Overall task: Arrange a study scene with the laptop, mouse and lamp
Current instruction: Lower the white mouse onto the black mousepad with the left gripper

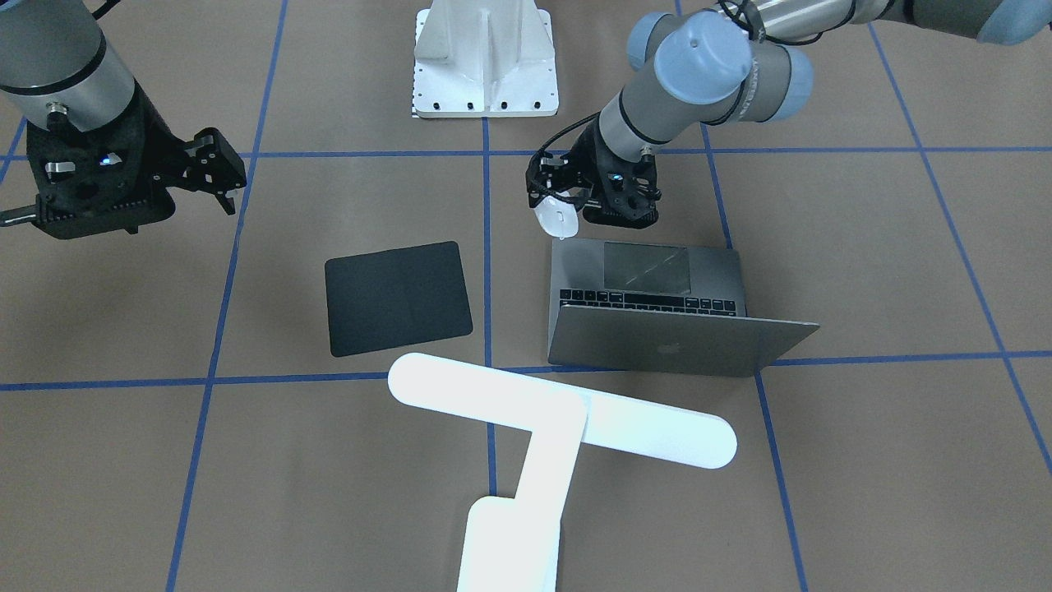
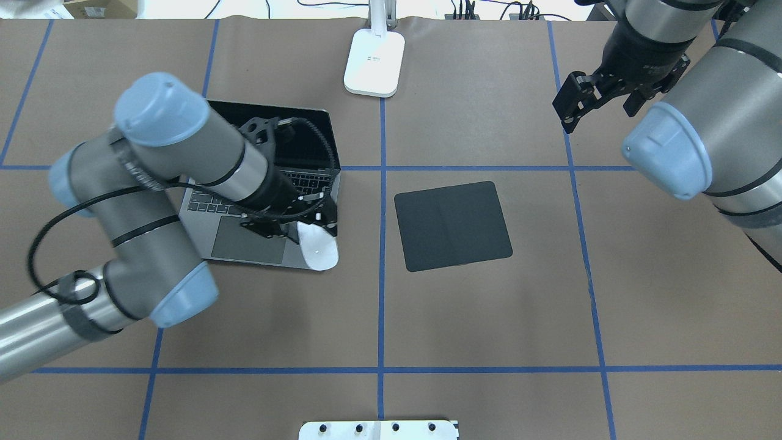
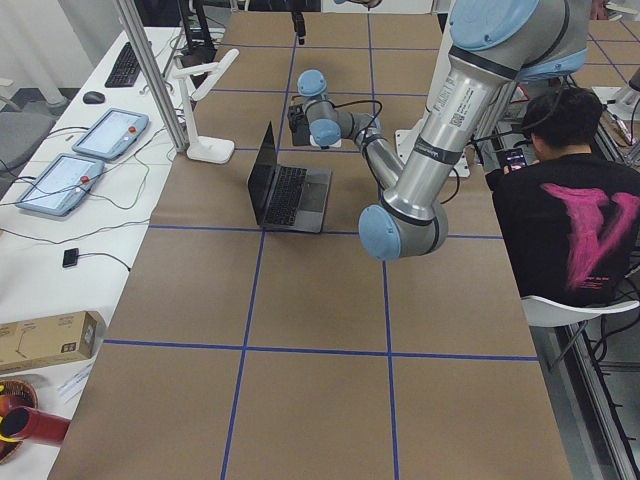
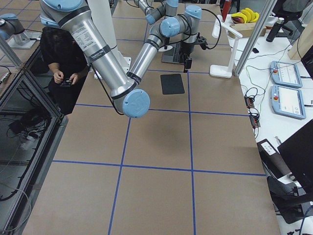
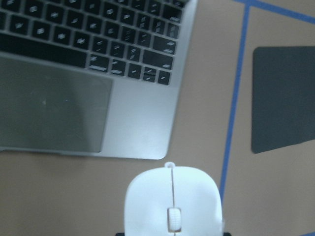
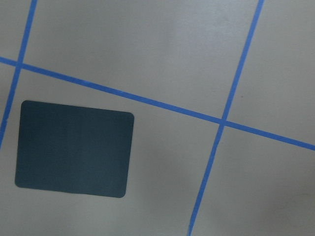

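The grey laptop (image 1: 649, 304) stands open on the table, and its trackpad (image 2: 247, 244) shows from overhead. My left gripper (image 1: 560, 207) is shut on the white mouse (image 1: 557, 219) and holds it well above the table, near the laptop's front corner nearest the mat. The mouse also shows in the overhead view (image 2: 319, 250) and in the left wrist view (image 5: 172, 201). The white lamp (image 1: 559, 407) stands at the table's far side, its base (image 2: 374, 61) beyond the laptop. My right gripper (image 1: 233, 173) is open and empty, held high off to the side.
A black rectangular mat (image 2: 452, 225) lies flat beside the laptop, towards my right arm, and shows in the right wrist view (image 6: 74, 147). The white bolted pedestal (image 1: 485, 62) is at the robot's base. A seated person (image 3: 570, 210) is beside the table.
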